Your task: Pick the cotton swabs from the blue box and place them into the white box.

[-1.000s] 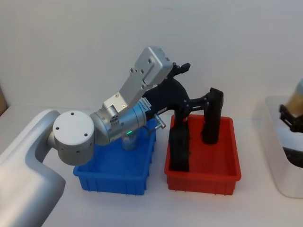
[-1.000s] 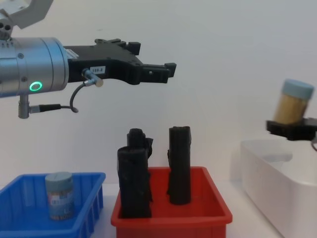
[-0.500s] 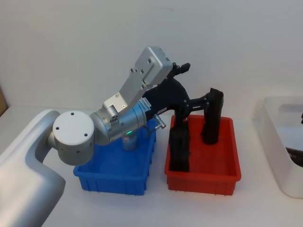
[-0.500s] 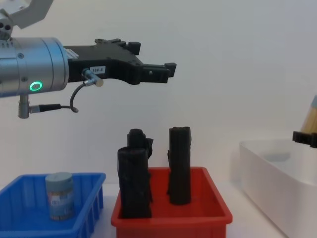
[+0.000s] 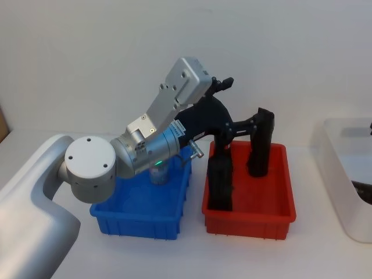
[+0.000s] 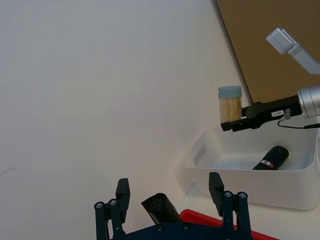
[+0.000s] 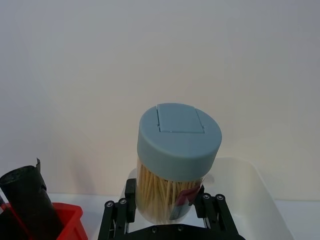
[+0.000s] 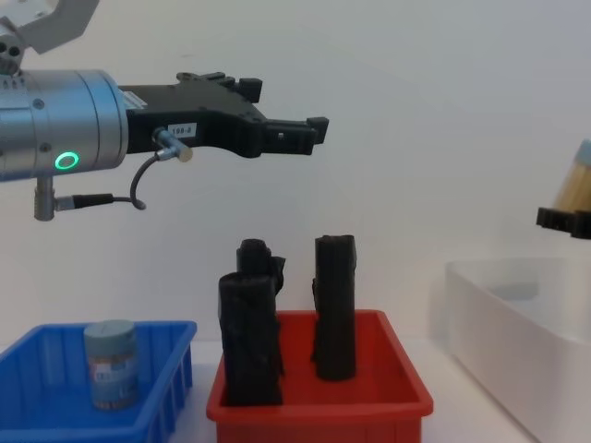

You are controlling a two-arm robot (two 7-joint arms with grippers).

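Note:
One jar of cotton swabs (image 7: 177, 145), grey-blue lid up, is held upright by my right gripper (image 7: 166, 200), which is shut on its clear body. Seen from the left wrist, that jar (image 6: 230, 104) hangs above the white box (image 6: 250, 172). In the chest view it (image 8: 577, 183) shows at the right edge, over the white box (image 8: 503, 337). Another jar of cotton swabs (image 8: 111, 365) stands in the blue box (image 8: 171, 365), against its far wall (image 5: 158, 172). My left gripper (image 6: 170, 190) is open and empty, high above the red bin (image 5: 250, 200).
The red bin (image 8: 323, 397) beside the blue box (image 5: 142, 203) holds black cylinders (image 8: 334, 309) standing upright. One black cylinder (image 6: 270, 158) lies inside the white box. My left arm (image 5: 151, 139) reaches across over the blue box.
My right gripper has carried its jar to the right, staying above the white box. The left arm has not moved.

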